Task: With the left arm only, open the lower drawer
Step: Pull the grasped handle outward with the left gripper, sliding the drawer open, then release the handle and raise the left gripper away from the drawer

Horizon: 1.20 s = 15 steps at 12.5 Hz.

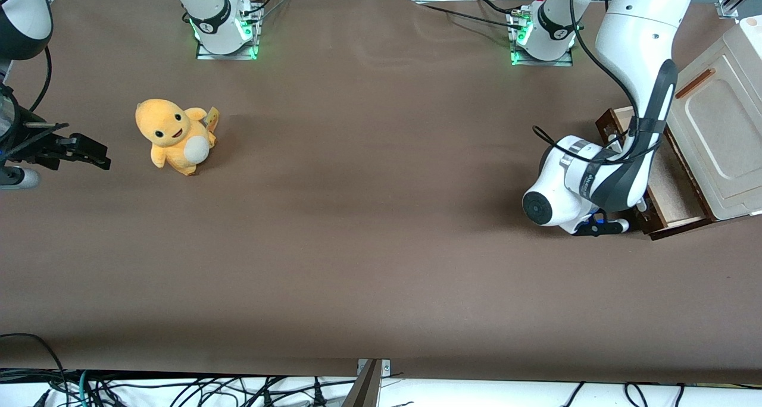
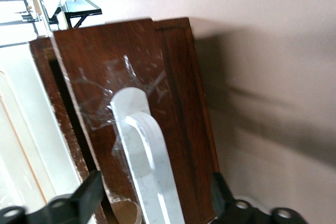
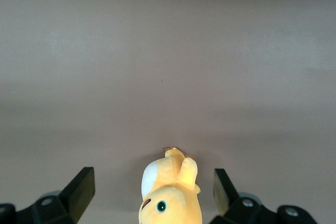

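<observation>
Now the left arm's (image 1: 637,68) tool (image 2: 155,203) is sitting with its fingers (image 2: 89,195) spread wide on either side of the white handle (image 2: 144,156), not squeezing it. The lower drawer (image 1: 667,178) is standing pulled out from the cabinet (image 1: 723,115) at the working arm's end of the table (image 1: 357,246).

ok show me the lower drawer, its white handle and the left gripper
lower drawer (image 1: 665,175): front view, pale lining.
white handle (image 2: 147,166): left wrist view, bar middle.
left gripper (image 2: 155,195): left wrist view, between its open fingertips.
</observation>
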{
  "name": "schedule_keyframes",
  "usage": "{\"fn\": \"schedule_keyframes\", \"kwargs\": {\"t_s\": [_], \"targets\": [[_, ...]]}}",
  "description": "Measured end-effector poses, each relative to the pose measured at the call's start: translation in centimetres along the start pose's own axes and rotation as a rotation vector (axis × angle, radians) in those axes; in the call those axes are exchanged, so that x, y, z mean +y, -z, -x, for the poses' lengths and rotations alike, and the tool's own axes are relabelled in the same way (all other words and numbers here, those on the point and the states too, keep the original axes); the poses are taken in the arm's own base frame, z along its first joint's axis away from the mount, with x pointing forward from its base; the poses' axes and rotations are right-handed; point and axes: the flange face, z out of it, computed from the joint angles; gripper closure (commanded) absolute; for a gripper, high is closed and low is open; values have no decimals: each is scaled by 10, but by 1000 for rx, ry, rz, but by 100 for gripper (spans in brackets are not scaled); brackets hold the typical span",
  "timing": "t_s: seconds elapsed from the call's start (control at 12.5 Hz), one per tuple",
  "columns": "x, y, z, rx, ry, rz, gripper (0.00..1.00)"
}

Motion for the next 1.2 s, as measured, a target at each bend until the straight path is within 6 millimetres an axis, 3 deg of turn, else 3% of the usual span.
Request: {"fn": "schedule_keyframes", "kwargs": {"t_s": [0.24, 0.32, 0.48, 0.64, 1.04, 1.2], "targets": [[-18, 48, -2, 52, 52, 240, 0], [-32, 68, 1, 76, 64, 349, 0], [-79, 100, 9, 107, 86, 581, 0], [-136, 106, 14, 137, 79, 758, 0], [-256, 98, 35, 332, -63, 994, 0], [-287, 96, 52, 386, -131, 990, 0]]}}
